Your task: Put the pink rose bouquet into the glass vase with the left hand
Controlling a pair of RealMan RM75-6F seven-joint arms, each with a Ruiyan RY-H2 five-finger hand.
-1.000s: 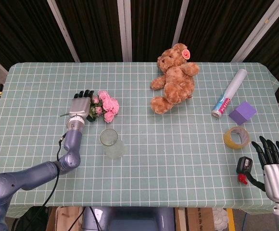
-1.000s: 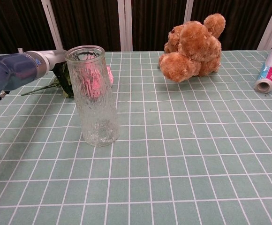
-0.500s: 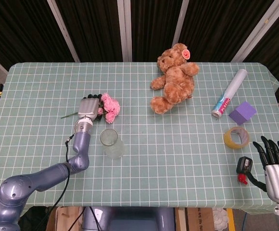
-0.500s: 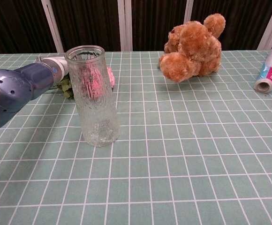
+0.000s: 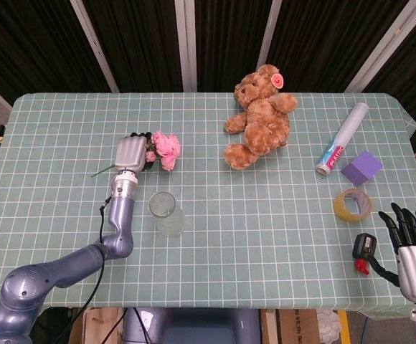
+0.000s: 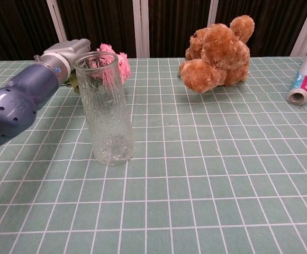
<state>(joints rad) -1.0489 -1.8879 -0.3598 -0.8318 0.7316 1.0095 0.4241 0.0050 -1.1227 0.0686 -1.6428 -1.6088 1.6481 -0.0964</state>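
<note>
My left hand (image 5: 131,153) grips the pink rose bouquet (image 5: 163,148) by its leafy stems and holds it raised off the table; the green stem end (image 5: 102,170) sticks out to the left. In the chest view the pink blooms (image 6: 116,62) show behind the rim of the vase, beside the hand (image 6: 69,53). The glass vase (image 5: 166,213) stands upright just in front of the hand, and is seen empty in the chest view (image 6: 106,108). My right hand (image 5: 411,244) hovers at the near right table edge, fingers spread, holding nothing.
A brown teddy bear (image 5: 260,116) lies at the back centre. On the right are a plastic-wrap roll (image 5: 343,138), a purple block (image 5: 361,168), a tape ring (image 5: 352,205) and a small black-and-red object (image 5: 364,249) next to my right hand.
My left hand has closed on the bouquet and lifted it off the table, moving it slightly right and up. The right hand has stayed put.
</note>
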